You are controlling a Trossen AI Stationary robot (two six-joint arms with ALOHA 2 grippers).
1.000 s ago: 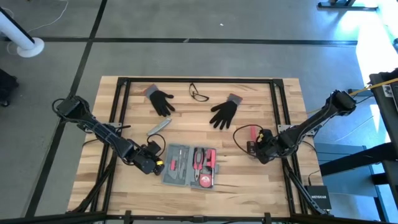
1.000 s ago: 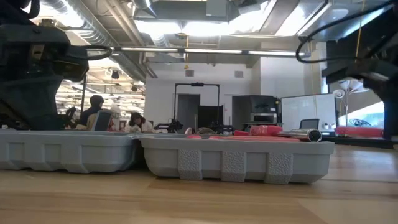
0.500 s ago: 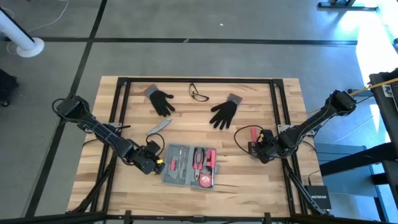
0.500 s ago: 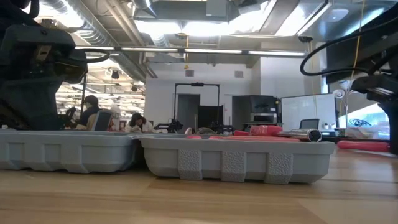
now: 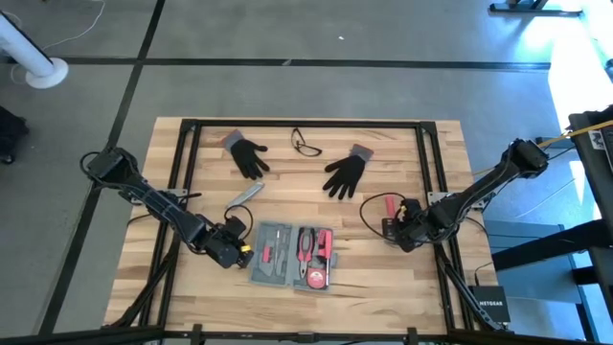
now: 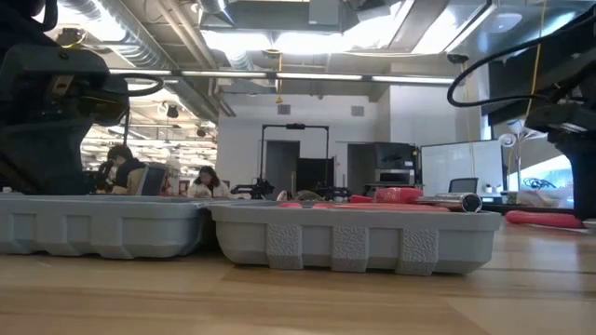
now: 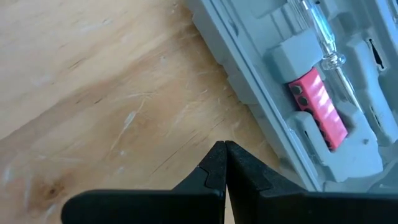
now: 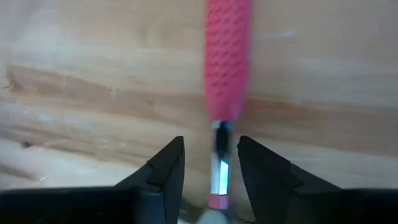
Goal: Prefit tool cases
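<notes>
Tool case [image 5: 292,256] near table's front edge, left jaws clenched beside it, right jaws released astride red-handled tool [image 8: 227,59].

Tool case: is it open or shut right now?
Open. The tool case lies flat on the table, its moulded recesses facing up with pliers and a red bit holder showing.
</notes>
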